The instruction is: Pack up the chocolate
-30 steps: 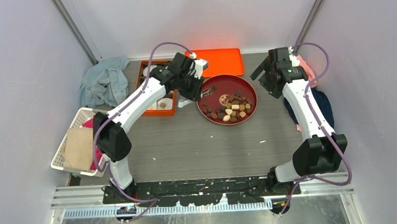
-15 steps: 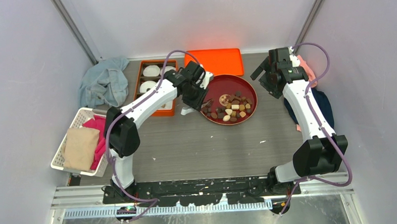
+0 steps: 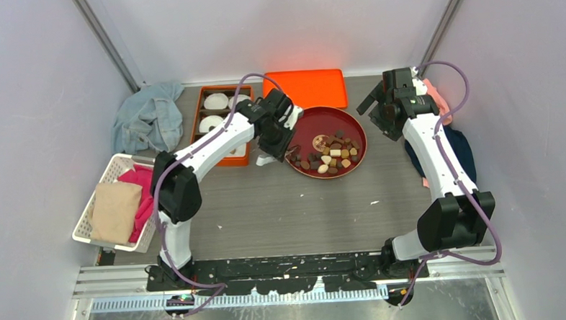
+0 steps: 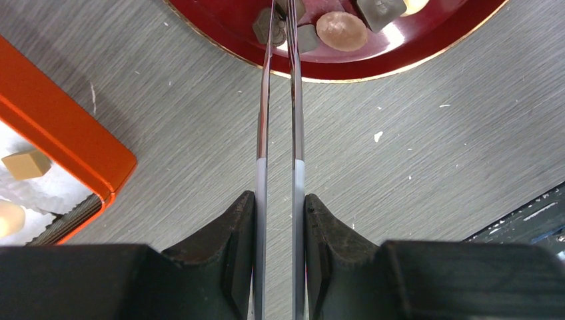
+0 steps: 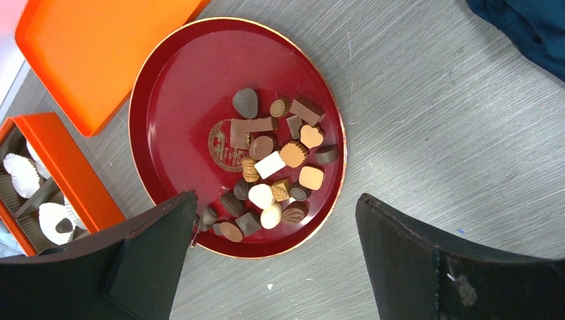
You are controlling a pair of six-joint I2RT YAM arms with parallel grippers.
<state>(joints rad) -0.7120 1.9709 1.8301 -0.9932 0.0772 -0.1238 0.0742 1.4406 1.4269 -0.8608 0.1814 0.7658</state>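
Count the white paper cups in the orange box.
At least 4 cups: two side by side at the box's far end, one nearer, left, and more at the near end. The left arm may hide more.

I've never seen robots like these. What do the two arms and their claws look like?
Both the left arm and right arm have white shells, black joints and a purple cable looping alongside. The left gripper and right gripper are black, each with two blocky, wedge-shaped fingers.

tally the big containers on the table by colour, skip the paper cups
Orange: 2 (orange box, orange tray)
Red: 1 (red plate)
White: 1 (white basket)
Total: 4
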